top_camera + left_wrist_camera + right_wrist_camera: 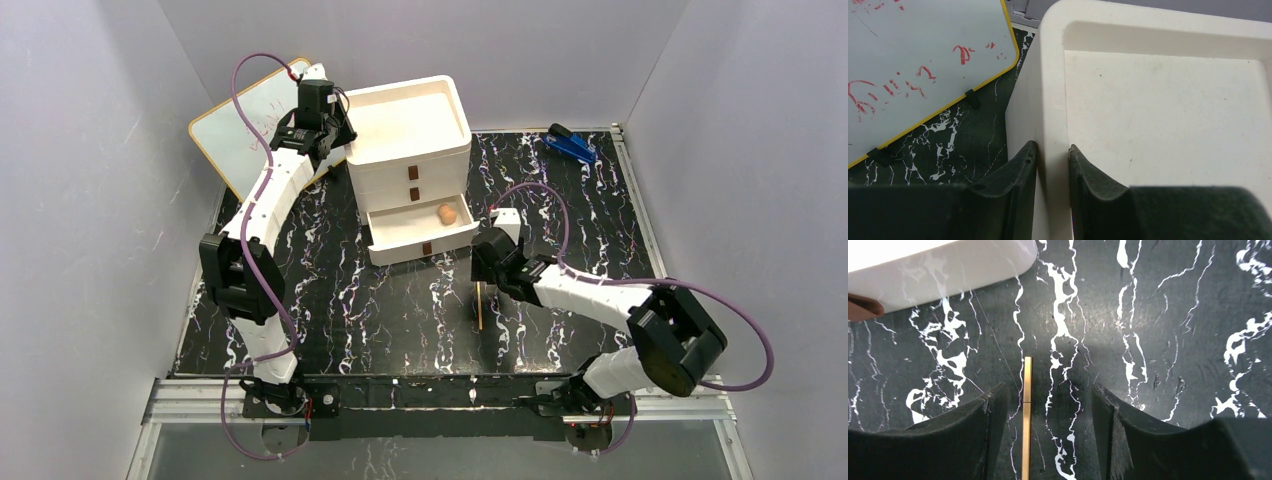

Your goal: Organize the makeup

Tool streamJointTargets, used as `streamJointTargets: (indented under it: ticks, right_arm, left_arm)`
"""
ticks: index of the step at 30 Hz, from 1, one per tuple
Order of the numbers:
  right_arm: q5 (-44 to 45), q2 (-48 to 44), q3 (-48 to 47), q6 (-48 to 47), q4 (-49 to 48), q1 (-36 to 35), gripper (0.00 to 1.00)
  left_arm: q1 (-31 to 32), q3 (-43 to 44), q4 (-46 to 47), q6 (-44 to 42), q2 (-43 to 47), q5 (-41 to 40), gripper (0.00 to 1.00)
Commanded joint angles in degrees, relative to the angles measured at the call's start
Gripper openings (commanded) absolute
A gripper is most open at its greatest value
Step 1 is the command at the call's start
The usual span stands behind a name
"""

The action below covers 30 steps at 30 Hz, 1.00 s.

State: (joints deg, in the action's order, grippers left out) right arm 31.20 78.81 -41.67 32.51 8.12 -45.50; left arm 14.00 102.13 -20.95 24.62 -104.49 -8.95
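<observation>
The thin yellow stick (480, 306) lies on the black marble table in front of the white drawer box (408, 120). My right gripper (487, 263) hovers over it, open; in the right wrist view the stick (1027, 410) lies between the fingers of the gripper (1048, 387), nearer the left finger. The tan egg-shaped sponge (446, 213) rests in the open bottom drawer (400, 240). My left gripper (322, 130) is shut on the box's top left rim (1052, 100). The disc, pencils and compact are out of view.
A yellow-edged whiteboard (235, 130) leans at the back left, beside the box; it also shows in the left wrist view (918, 60). A blue clip-like object (571, 145) lies at the back right. The drawer's corner (948, 270) and brown handle (860, 307) are just ahead of my right gripper.
</observation>
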Motion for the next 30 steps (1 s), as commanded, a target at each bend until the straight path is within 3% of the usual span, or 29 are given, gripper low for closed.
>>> streamJointTargets:
  ticks: [1,5,13,22,25,30]
  right_arm:
    - [-2.6,2.4,-1.5,3.3,0.7,-0.2,0.67]
    - [-5.5,4.7,-1.3,4.3,-0.4,-0.3,0.6]
    - [-2.6,9.0,-3.8,5.6,3.4,-4.7,0.58]
    - [0.1,15.0,-7.2,9.1,10.2,-9.5,0.23]
    - [1.0,17.4,-8.6,9.9,13.0,-10.2,0.01]
    - [2.9,18.2,-10.6,7.0,14.7,-10.8,0.01]
  left_arm:
    - [0.2,-1.5,-11.6,-0.9,-1.6,3.9,0.0]
    - [0.2,-1.7,-11.8,-1.3,-1.2,3.4,0.0]
    - [0.2,-1.6,-11.9,-1.4,-1.2,3.9,0.0]
    - [0.2,-1.8,-12.0,-1.8,-0.9,3.9,0.0]
    - [0.2,-1.6,-12.2,-1.9,-0.8,3.8,0.0]
    - [0.2,-1.4,-12.4,-2.4,-0.7,3.9,0.0]
